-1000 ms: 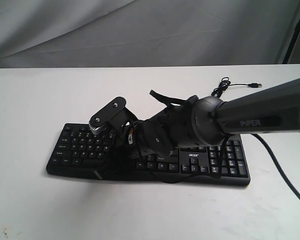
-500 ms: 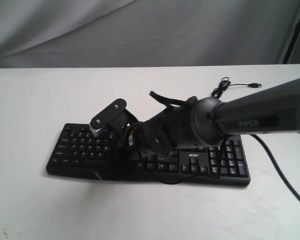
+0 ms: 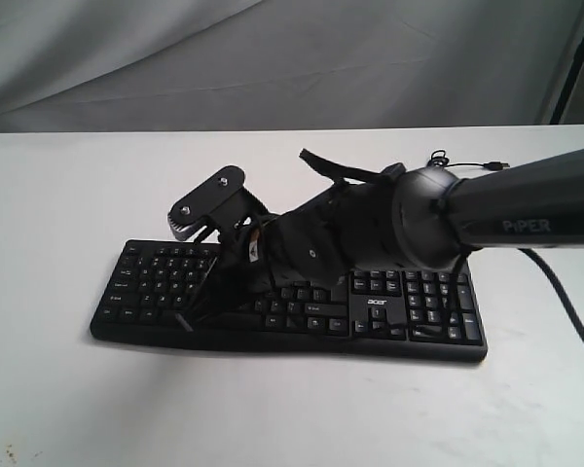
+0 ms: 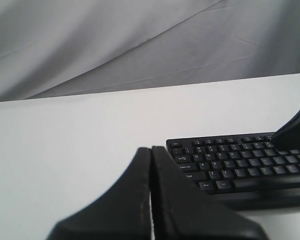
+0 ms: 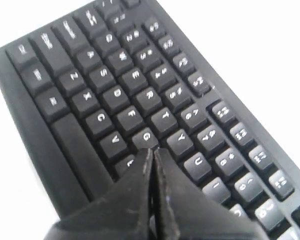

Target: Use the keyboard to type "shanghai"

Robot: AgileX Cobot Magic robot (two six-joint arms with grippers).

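Observation:
The black keyboard (image 3: 148, 284) lies across the middle of the white table, with its "acer" logo (image 3: 377, 303) near the number pad. My right gripper (image 3: 185, 318) reaches over it from the right and is shut with nothing in it. In the right wrist view the right gripper (image 5: 152, 150) has its tip right at the G key (image 5: 146, 136), next to the Y key (image 5: 180, 137); whether it touches a key I cannot tell. My left gripper (image 4: 151, 148) is shut and empty, off the keyboard's (image 4: 240, 161) Esc end. It does not show in the exterior view.
The keyboard's thin cable coils at the back right (image 3: 436, 167), ending in a loose USB plug (image 3: 501, 165). A grey cloth backdrop (image 3: 273, 58) hangs behind the table. The right arm's thick cable (image 3: 565, 306) trails off the table's right side.
The right arm and its wrist camera have lifted and drawn back a little. The shut fingertips now sit higher over the keys than half a second ago.

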